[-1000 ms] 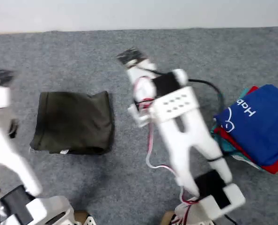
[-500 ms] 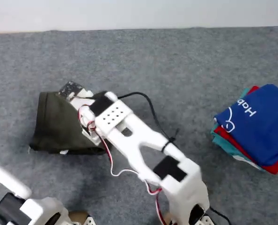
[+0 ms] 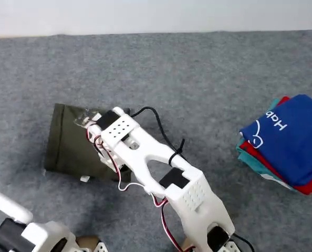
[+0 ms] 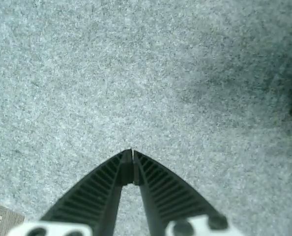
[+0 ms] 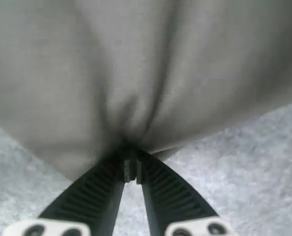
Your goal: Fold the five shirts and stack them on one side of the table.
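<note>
A folded olive shirt (image 3: 66,149) is laid on the left part of the grey table (image 3: 208,73). The right gripper (image 3: 86,119) is placed near the shirt's right edge, its arm stretched across from the near side. In the right wrist view the gripper (image 5: 130,167) is seen pinched tight on a bunched fold of the shirt (image 5: 136,69). The left gripper (image 4: 132,156) is held above bare table (image 4: 111,64), its fingers pressed together with nothing between them. At the table's right edge a stack (image 3: 282,152) of folded shirts is set, well apart from the olive one and topped by a blue shirt (image 3: 292,131).
</note>
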### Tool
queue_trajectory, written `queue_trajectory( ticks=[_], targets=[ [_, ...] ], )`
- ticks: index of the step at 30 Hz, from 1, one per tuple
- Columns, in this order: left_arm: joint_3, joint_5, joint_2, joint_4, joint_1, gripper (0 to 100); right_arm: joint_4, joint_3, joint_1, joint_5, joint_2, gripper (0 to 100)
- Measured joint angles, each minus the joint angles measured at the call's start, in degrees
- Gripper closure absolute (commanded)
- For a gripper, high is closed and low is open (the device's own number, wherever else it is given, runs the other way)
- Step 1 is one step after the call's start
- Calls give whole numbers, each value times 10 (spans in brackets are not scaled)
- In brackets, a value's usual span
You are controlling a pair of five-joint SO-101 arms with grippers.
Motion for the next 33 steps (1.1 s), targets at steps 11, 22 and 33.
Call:
queue_trajectory(
  ticks=[11, 22, 33],
  targets=[
    [0, 0, 0, 0, 11, 994, -46, -157, 23, 0, -8, 986],
    [0, 0, 0, 0, 12, 994, -273, -194, 116, 0, 124, 988],
    [0, 0, 0, 0, 20, 994, -243, -245, 169, 0, 143, 988]
  ],
)
